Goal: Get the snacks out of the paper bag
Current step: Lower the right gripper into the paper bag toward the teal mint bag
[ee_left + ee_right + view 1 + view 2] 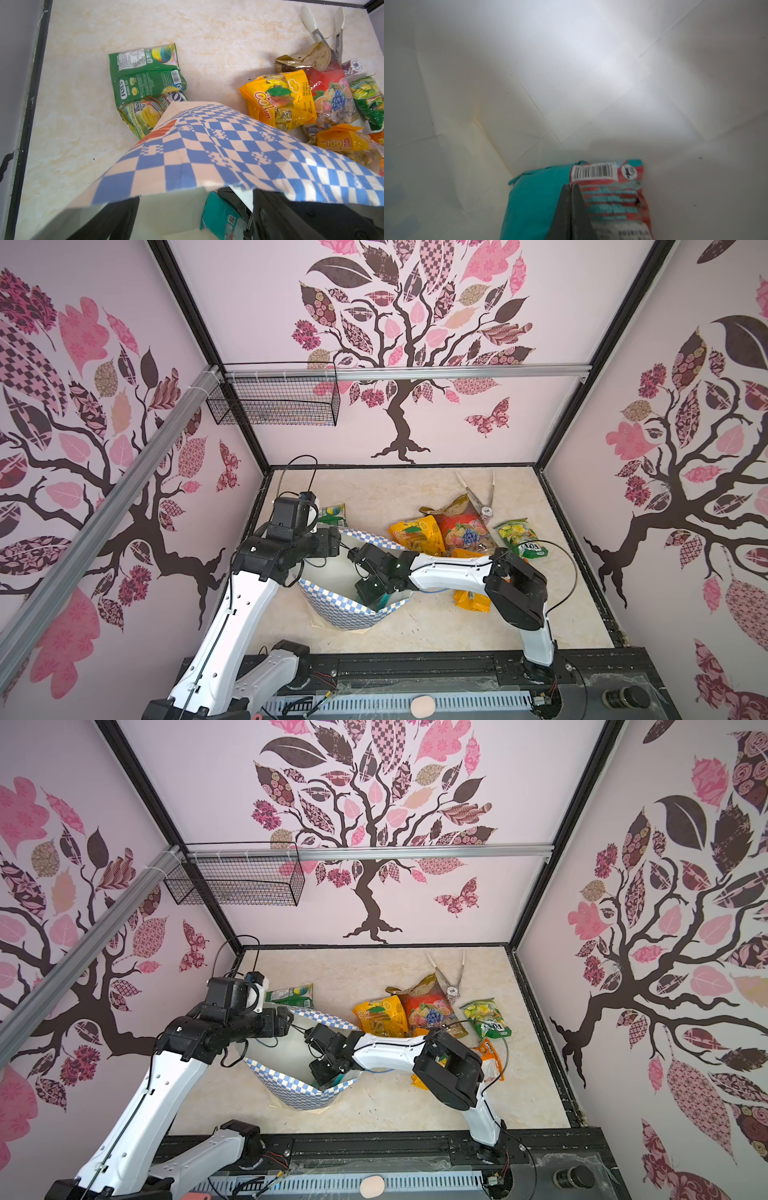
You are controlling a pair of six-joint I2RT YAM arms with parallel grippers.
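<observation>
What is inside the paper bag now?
A teal packet, with the right gripper shut on it. Otherwise bare white paper shows; the right arm and the rim of the bag hide part of its floor.

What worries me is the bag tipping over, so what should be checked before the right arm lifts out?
1. Right end effector shut: ok.
2. Teal packet actually pinched: cannot tell.
3. Paper bag steadied: likely not ok, left end effector stands open at its rim.
4. Its mouth wide enough: ok.
5. Blue handle cord free of the right arm: cannot tell.
6. Bare table for setting down: ok.
</observation>
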